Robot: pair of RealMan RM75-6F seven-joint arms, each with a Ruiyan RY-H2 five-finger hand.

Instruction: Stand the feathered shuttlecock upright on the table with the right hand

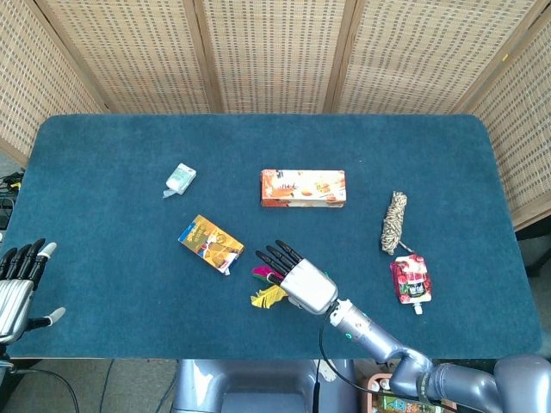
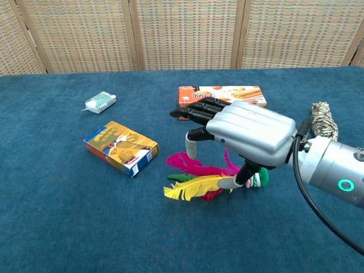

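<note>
While the shuttlecock (image 2: 210, 181) lay flat on the blue surface (image 2: 57, 227), feathers pointing toward the robot's left and base under the palm, the right hand (image 2: 244, 133) hovered just above it, fingers spread, holding nothing, far closer than the left hand (image 1: 17, 275).

I see the shuttlecock (image 2: 200, 183) lying on its side on the table (image 1: 103, 155), near the front edge, w/ my right hand (image 2: 245, 132) just above it. Left of it is a small box (image 2: 120, 147); behind it, a long box (image 1: 303, 188). Packet (image 1: 179, 178) sits far left-back. Rope (image 1: 394, 221) is to the right, pouch (image 1: 410, 280) in front of it. Left hand (image 1: 17, 280) hangs off the table's left-front corner.
</note>
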